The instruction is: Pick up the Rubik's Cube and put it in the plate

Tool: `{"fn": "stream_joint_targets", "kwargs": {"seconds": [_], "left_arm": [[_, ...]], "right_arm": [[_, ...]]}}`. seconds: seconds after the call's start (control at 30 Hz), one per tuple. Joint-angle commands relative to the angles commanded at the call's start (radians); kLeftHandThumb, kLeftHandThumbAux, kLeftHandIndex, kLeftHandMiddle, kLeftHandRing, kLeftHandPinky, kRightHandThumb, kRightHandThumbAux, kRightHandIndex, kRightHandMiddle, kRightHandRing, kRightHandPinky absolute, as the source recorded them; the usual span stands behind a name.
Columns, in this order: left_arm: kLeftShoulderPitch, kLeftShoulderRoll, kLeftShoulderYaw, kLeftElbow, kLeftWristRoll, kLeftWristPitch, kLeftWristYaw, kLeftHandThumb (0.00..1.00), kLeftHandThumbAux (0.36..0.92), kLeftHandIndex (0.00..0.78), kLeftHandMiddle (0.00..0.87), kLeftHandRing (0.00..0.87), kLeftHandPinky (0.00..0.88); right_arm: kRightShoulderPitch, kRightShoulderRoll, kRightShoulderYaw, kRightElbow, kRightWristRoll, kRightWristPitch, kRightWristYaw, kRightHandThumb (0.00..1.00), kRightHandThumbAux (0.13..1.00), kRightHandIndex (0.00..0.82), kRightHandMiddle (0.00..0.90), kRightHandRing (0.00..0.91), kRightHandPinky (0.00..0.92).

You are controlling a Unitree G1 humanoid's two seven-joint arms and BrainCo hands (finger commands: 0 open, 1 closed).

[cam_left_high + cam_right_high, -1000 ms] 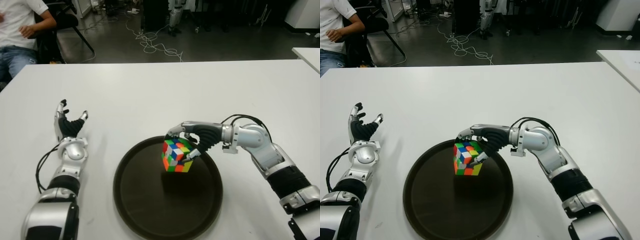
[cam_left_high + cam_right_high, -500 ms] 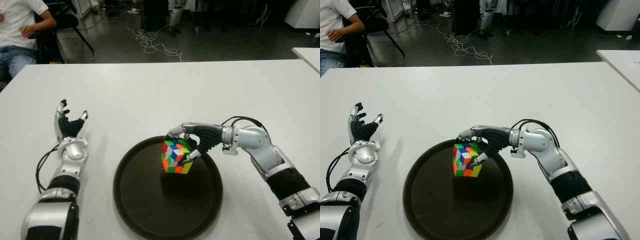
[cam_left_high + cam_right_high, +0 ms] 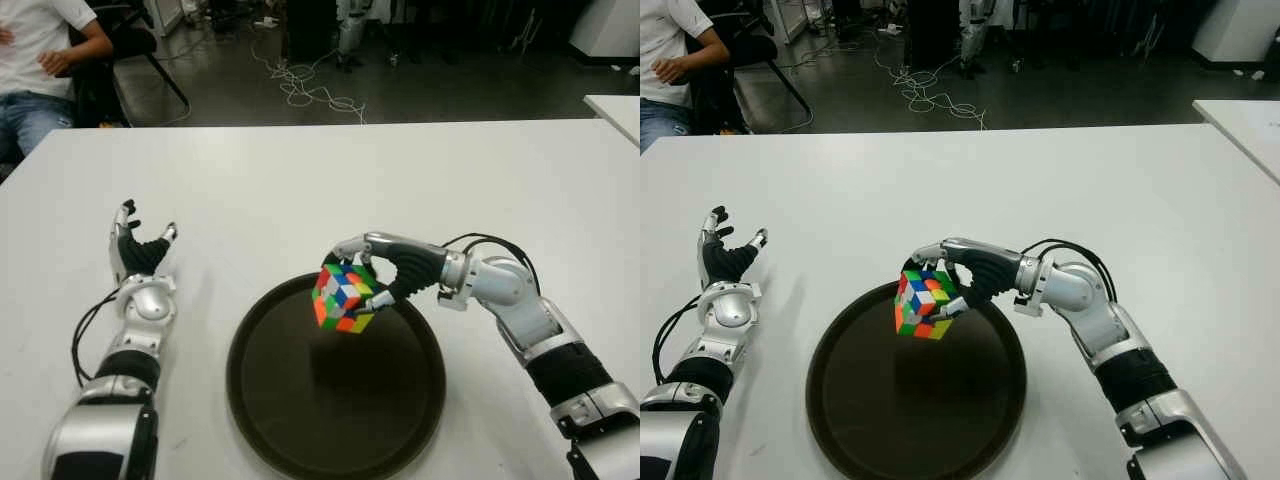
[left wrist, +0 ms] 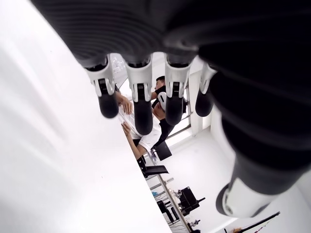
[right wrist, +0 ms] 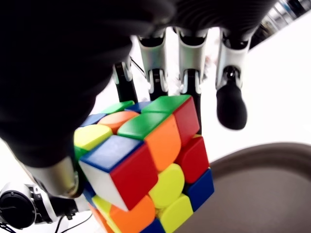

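Note:
A scrambled Rubik's Cube (image 3: 340, 298) hangs tilted just above the far middle part of a round dark plate (image 3: 290, 420) on the white table. My right hand (image 3: 372, 268) reaches in from the right and is shut on the cube, fingers over its top and thumb on its near side. In the right wrist view the cube (image 5: 146, 160) fills the hand, with the plate's rim (image 5: 252, 160) below it. My left hand (image 3: 140, 250) shows at the left of the table, well away from the plate, fingers spread upward and holding nothing.
A person (image 3: 40, 60) sits on a chair beyond the table's far left corner. Cables (image 3: 310, 85) lie on the floor behind the table. Another white table edge (image 3: 615, 110) shows at the far right. White tabletop (image 3: 300, 190) stretches beyond the plate.
My right hand has lifted the cube slightly and carried it a little to the left over the plate, tilting it more. The left hand has not moved.

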Motion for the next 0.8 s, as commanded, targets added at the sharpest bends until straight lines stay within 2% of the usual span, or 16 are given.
{"fn": "stream_joint_targets", "kwargs": {"seconds": [0.03,0.1,0.13,0.17,0.27,0.33,0.4,0.5,0.57,0.8], "left_arm": [[0.0,0.0,0.0,-0.001,0.001,0.0,0.001,0.358,0.759,0.095,0.161,0.166,0.18],[0.001,0.0,-0.001,-0.002,0.001,0.0,0.002,0.358,0.756,0.097,0.163,0.168,0.167],[0.001,-0.001,0.0,-0.003,0.0,0.0,0.002,0.357,0.755,0.097,0.163,0.168,0.166],[0.001,-0.001,0.001,-0.003,-0.001,-0.001,0.002,0.355,0.754,0.096,0.163,0.168,0.169],[0.002,-0.002,0.003,-0.004,-0.004,-0.004,0.002,0.356,0.757,0.096,0.162,0.168,0.176],[0.002,-0.002,0.003,-0.004,-0.004,-0.007,0.002,0.359,0.757,0.097,0.162,0.167,0.174],[0.003,-0.002,0.003,-0.004,-0.004,-0.008,0.002,0.361,0.756,0.099,0.16,0.164,0.164],[0.003,-0.002,0.003,-0.004,-0.004,-0.01,0.004,0.374,0.745,0.102,0.161,0.167,0.179],[0.003,-0.003,0.004,-0.003,-0.005,-0.01,0.004,0.385,0.74,0.103,0.162,0.168,0.182],[0.002,-0.006,0.013,-0.006,-0.019,-0.009,-0.011,0.395,0.741,0.097,0.155,0.158,0.154]], "right_arm": [[-0.006,-0.003,0.003,0.002,0.017,0.005,0.026,0.621,0.865,0.242,0.207,0.316,0.479],[-0.013,-0.005,0.006,0.004,0.056,0.019,0.077,0.543,0.943,0.109,0.084,0.19,0.36],[-0.015,-0.003,0.005,0.003,0.083,0.029,0.104,0.53,0.952,0.087,0.067,0.158,0.328],[-0.015,-0.001,0.003,0.003,0.101,0.036,0.121,0.486,0.968,0.055,0.043,0.105,0.257],[-0.014,0.005,-0.004,0.003,0.125,0.046,0.146,0.387,0.988,0.018,0.014,0.036,0.139],[-0.015,0.007,-0.006,0.002,0.131,0.049,0.154,0.334,0.993,0.009,0.007,0.018,0.095],[-0.019,0.006,-0.005,0.003,0.129,0.057,0.161,0.219,0.996,0.003,0.002,0.007,0.045],[-0.022,0.002,0.001,0.008,0.109,0.07,0.164,0.078,0.991,0.001,0.0,0.002,0.014],[-0.024,-0.002,0.002,0.009,0.102,0.071,0.166,0.04,0.984,0.0,0.0,0.001,0.007],[-0.036,-0.004,0.006,0.028,0.065,0.039,0.155,0.002,0.957,0.0,0.0,0.0,0.0]]}}
